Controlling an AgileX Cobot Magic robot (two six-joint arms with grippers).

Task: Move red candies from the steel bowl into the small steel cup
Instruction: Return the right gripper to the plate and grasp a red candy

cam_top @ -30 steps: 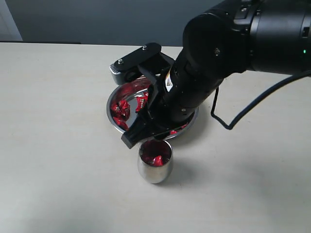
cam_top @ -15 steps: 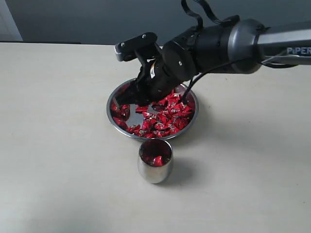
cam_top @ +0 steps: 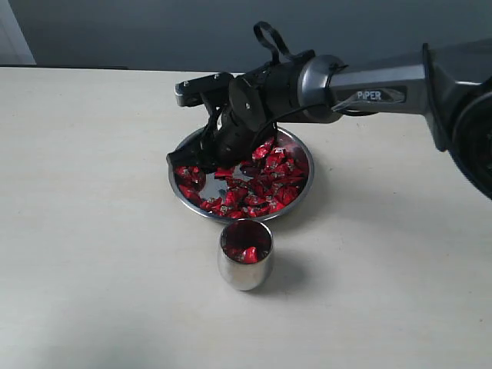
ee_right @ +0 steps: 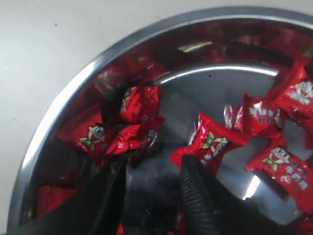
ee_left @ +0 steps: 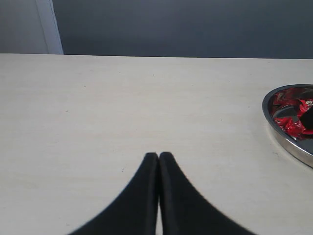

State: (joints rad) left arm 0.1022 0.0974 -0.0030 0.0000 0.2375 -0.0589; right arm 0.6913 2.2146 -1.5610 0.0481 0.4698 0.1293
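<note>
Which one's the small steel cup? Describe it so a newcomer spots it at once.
On the pale table, find the wide steel bowl strewn with red candies. Just in front of it, toward the camera, stands the small steel cup. Unlike the shallow bowl, it is narrow, taller and egg-sided, holding only a few candies.
</note>
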